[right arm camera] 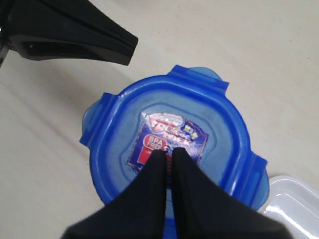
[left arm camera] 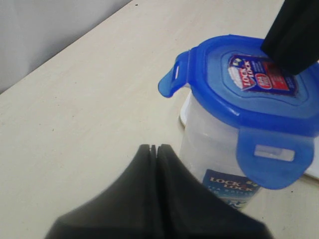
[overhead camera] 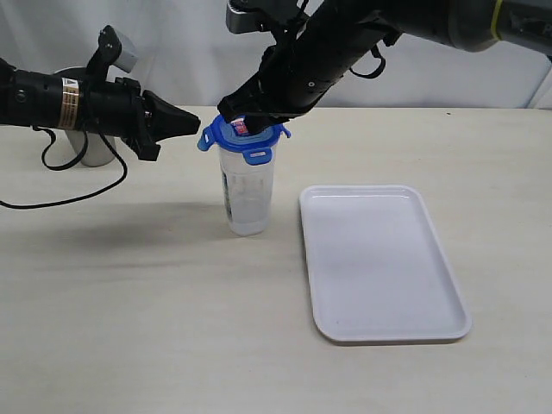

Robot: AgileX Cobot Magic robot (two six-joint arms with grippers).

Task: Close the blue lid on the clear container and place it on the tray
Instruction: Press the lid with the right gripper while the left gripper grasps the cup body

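A: Where is the clear container, and what are the grippers doing?

B: The clear container [overhead camera: 248, 194] stands upright on the table, directly beneath the right gripper [right arm camera: 168, 153]. That gripper's closed fingertips press on the sticker in the middle of the blue lid [right arm camera: 224, 124]. The left gripper [left arm camera: 153, 149], also closed and holding nothing, points at the lid's nearest flap from just beside it. The tray [overhead camera: 379, 259] lies beyond the container from the left gripper, not touching it.

A: How would the container handle?

B: It looks light, rigid and smooth, and probably empty. Being tall and narrow, it would likely tip if pushed sideways near the top. The flaps stick outward and seem unlatched, so each probably needs a firm downward press. For carrying, gripping the walls just below the lid seems safest.

A: Anything hard to make out?

B: Whether the lid sits fully down on the rim, and whether the left gripper touches the flap. The right arm hides the lid's back edge in the exterior view.
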